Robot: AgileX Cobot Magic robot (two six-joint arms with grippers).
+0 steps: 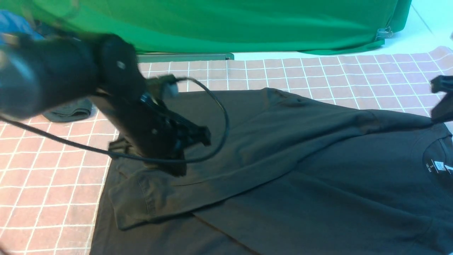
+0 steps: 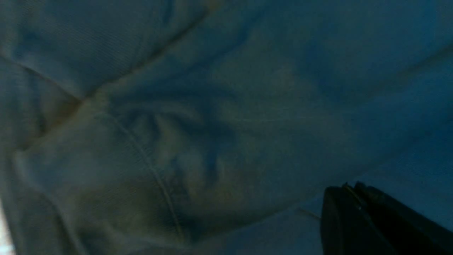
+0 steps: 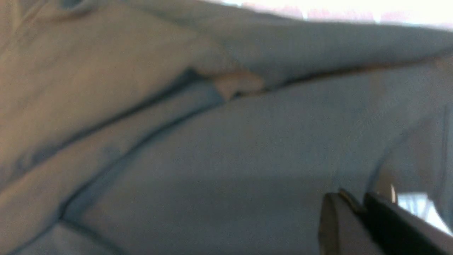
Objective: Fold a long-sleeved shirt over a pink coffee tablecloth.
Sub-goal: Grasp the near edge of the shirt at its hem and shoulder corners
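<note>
The long-sleeved shirt [image 1: 300, 159] is black and lies spread on the pink coffee tablecloth [image 1: 53, 170], with its round neck and small label [image 1: 439, 165] at the right. One sleeve [image 1: 184, 191] lies folded across the body toward the left. My left gripper [image 1: 178, 168] hovers at that sleeve. In the left wrist view its jaws [image 2: 350, 186] are pressed together with only dark fabric [image 2: 177, 124] beyond them. My right gripper [image 1: 440, 102] is at the far right edge by the shirt's shoulder. In the right wrist view it [image 3: 354, 198] is slightly open over the cloth [image 3: 212, 148], with a small gap between the fingers.
A smaller dark grey-green garment [image 1: 70, 111] lies on the tablecloth at the back left, partly behind my left arm. A green backdrop cloth [image 1: 230, 24] hangs along the far edge. A blue garment [image 1: 14, 21] shows at the top left corner.
</note>
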